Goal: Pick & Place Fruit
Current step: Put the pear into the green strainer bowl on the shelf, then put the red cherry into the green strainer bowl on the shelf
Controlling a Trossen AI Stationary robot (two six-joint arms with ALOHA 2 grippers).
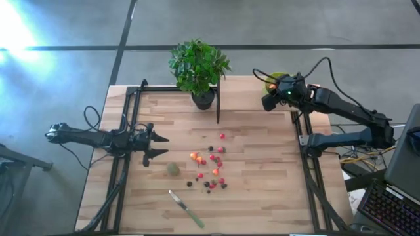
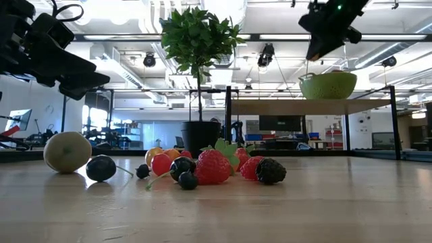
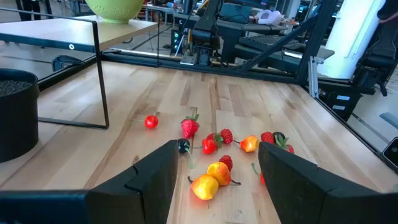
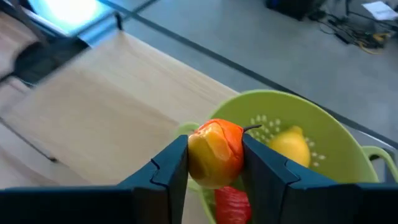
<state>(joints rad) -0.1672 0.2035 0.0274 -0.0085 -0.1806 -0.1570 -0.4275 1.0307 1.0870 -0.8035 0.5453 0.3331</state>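
Observation:
Many small toy fruits (image 1: pixel 210 167) lie scattered on the middle of the wooden table, with a dull-green ball (image 1: pixel 172 169) left of them. My right gripper (image 4: pixel 214 155) hangs over the lime-green bowl (image 4: pixel 311 143) at the far right corner, shut on an orange-and-yellow fruit (image 4: pixel 214 152). A yellow lemon (image 4: pixel 289 146) and a red fruit (image 4: pixel 231 202) lie in the bowl. My left gripper (image 1: pixel 161 145) stands open at the table's left, above the wood, pointing toward the fruits (image 3: pixel 211 177). My right gripper pinches the orange-and-yellow fruit by its two opposite sides (image 4: pixel 194 155) between its two fingers. The fingers slant downward toward the bowl. The fruit is lifted clear, above the bowl's near rim (image 4: pixel 193 130).
A potted plant (image 1: pixel 200 65) stands at the far middle, with a black upright post (image 1: pixel 218 101) beside it. A green-handled knife (image 1: pixel 186 208) lies near the front edge. Black frame rails (image 1: pixel 131 118) run along the table's left and right sides.

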